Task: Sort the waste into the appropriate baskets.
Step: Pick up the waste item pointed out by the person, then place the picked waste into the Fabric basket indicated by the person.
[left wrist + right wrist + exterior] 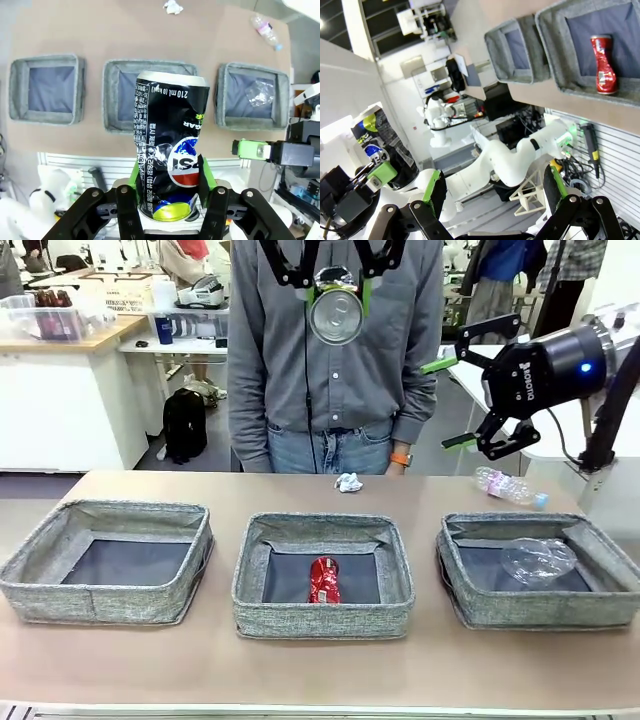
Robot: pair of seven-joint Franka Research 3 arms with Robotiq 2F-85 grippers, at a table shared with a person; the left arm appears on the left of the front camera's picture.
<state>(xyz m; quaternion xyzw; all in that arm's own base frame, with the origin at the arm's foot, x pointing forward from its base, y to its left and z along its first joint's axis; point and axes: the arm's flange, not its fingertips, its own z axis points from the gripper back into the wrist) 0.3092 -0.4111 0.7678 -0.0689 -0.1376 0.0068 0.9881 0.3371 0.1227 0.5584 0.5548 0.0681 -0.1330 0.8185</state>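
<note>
- One dark drink can (335,312), dented, hangs high over the bench (300,670). In the front view it sits at twelve o'clock from the middle basket (322,625).
- The left pincer (170,175) is clenched on the can, a green pad pressing each side.
- The step in hand looks like the carry. A red can (324,580) already lies in the middle basket, so that is probably where cans go.
- The next move calls for lowering the can over that basket's dark floor, clear of the soft walls, and only then letting go.
- The left arm comes down from the front view's top edge with its fingers aimed downward. Its wrist view looks down on all three baskets.
- The right pincer (448,403) is released, jaws wide, raised at four o'clock from the dark can. It hangs above the right basket (540,612), which holds a crushed clear bottle (538,560).
- Waiting on the bench are a paper ball (348,482) at twelve o'clock from the middle basket and a whole clear bottle (508,486) at eleven o'clock from the right basket.
</note>
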